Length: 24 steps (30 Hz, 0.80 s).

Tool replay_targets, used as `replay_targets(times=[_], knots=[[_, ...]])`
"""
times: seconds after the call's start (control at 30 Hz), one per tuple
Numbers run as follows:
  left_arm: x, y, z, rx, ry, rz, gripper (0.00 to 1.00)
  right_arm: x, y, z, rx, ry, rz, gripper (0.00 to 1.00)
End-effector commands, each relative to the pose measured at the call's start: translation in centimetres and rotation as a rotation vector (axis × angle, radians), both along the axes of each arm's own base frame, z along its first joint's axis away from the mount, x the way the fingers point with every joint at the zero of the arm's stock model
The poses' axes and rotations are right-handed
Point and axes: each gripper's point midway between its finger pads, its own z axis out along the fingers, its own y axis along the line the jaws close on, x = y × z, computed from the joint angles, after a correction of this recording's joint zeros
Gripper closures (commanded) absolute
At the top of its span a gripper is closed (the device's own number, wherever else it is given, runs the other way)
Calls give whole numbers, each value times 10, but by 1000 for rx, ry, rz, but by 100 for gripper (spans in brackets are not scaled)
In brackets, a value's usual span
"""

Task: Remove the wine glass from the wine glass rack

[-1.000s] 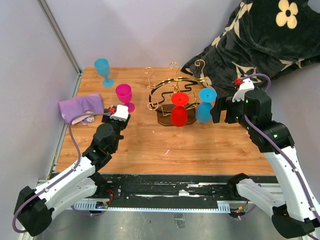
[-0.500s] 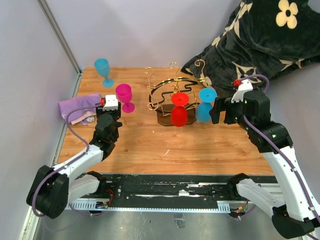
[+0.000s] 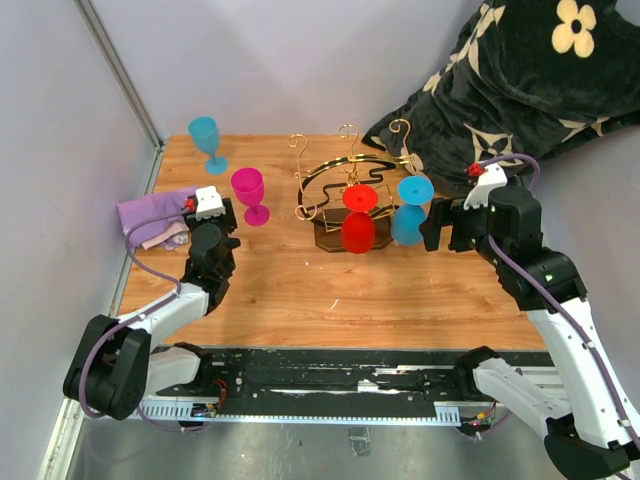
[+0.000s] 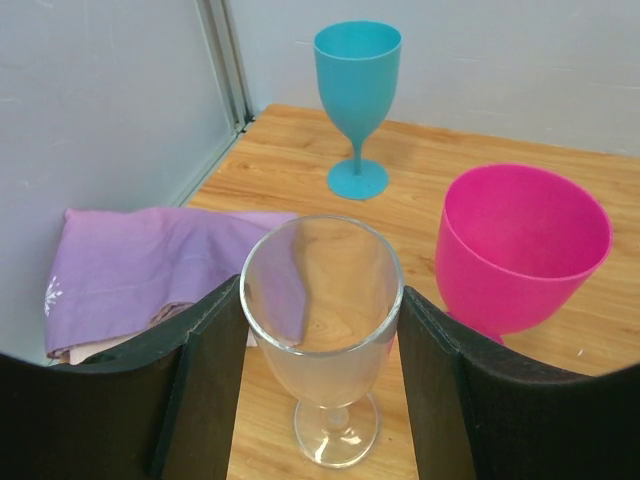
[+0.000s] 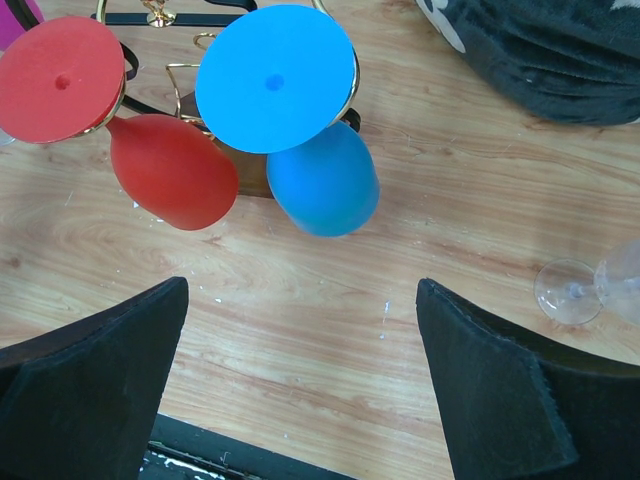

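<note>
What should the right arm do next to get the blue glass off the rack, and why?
Probably ease the right gripper forward until its open fingers flank the bowl of the blue glass. It hangs upside down on the rack, centred ahead of the gripper but not yet between its fingers; the left gripper holds a clear glass.

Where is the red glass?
In the top view, the red glass hangs upside down on the wine glass rack near the middle of the table, just left of the hanging blue glass.
</note>
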Motion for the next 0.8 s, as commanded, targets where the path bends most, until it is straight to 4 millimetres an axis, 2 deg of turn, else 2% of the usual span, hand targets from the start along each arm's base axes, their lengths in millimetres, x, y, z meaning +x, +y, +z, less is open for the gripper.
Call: replay_targets(times=[0.0,0.07,0.1,0.2,0.27,0.5,0.77], knots=[[1,5,9,-62,-71,20,63,2,-5,4,7,-27,-21,3],[1,5,8,-58,-66,20,54,3,-5,4,7,-25,-22,3],[1,5,9,-53,-64,17,47,3,-5,3,7,-23,-21,3],[3,7,12,-32,-40,34,15,4,-4,2,7,-19,-19,3],[4,7,16,-31,-40,36,1,4,-4,1,6,-15,-21,3],[9,3,23,-27,-45,15,0,7,-4,1,1,-7,-25,3],[1,0,53,-95,-62,-5,0,5,-4,8,13,-2,-29,5]])
